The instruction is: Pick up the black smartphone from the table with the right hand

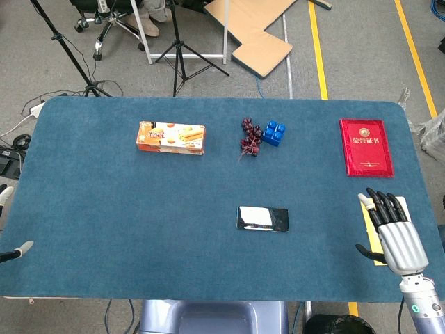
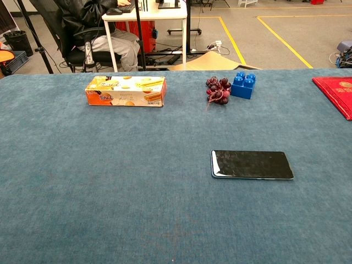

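Observation:
The black smartphone (image 1: pixel 262 218) lies flat on the blue table, screen up, a little right of the middle; in the chest view the smartphone (image 2: pixel 252 164) lies alone with no hand near it. My right hand (image 1: pixel 395 231) hovers at the table's right front edge, well to the right of the phone, palm down, fingers stretched forward and apart, holding nothing. Only two fingertips of my left hand (image 1: pixel 19 248) show at the left front edge, so its pose is unclear.
An orange biscuit box (image 1: pixel 171 137) lies at the back left. A bunch of dark grapes (image 1: pixel 249 137) and a blue toy brick (image 1: pixel 273 132) sit at the back centre. A red booklet (image 1: pixel 366 147) lies at the back right. A yellow strip (image 1: pixel 376 236) lies under my right hand.

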